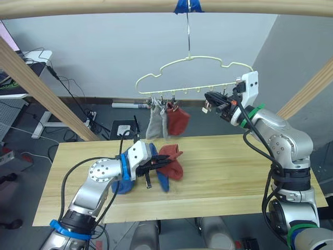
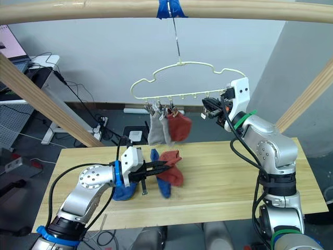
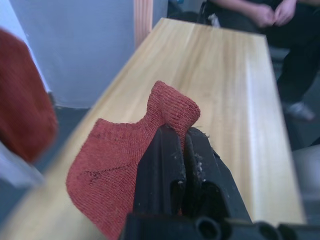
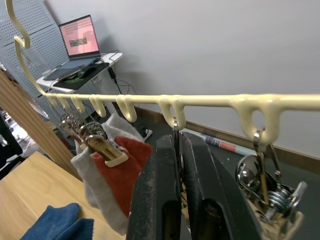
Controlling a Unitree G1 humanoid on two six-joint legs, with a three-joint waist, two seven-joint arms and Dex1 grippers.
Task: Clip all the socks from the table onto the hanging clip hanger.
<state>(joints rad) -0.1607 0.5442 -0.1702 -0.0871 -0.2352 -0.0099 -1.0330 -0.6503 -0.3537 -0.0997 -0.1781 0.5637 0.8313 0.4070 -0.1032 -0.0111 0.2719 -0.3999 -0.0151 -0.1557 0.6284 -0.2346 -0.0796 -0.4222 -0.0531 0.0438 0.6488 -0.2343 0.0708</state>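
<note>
The rust-red sock (image 3: pixel 125 155) in hand is a small piece of soft knit, and by its look it is light and limp: it will fold and droop wherever it is not held, so the sensible place to take it is at the cuff edge, leaving a free lip of fabric to feed into a clip. The left gripper (image 1: pixel 158 165) has its jaws closed on exactly such a bunched edge, holding the sock just above the counter (image 1: pixel 218 172), with the rest of the fabric sagging below the fingers. Two blue socks (image 2: pixel 156 179) lie on the counter close beside it, one partly under the left arm. On the clip hanger (image 1: pixel 197 78), which hangs by its hook from the beam overhead, two light grey socks (image 1: pixel 155 124) and another rust-red sock (image 1: pixel 178 120) already dangle side by side from clips at the robot's left end. The right gripper (image 1: pixel 210 101) is raised to the hanger's lower bar, its jaws drawn together with almost no gap around a hanging clip (image 4: pixel 176 131), while the neighbouring clip (image 4: pixel 265 185) hangs free beside it.
</note>
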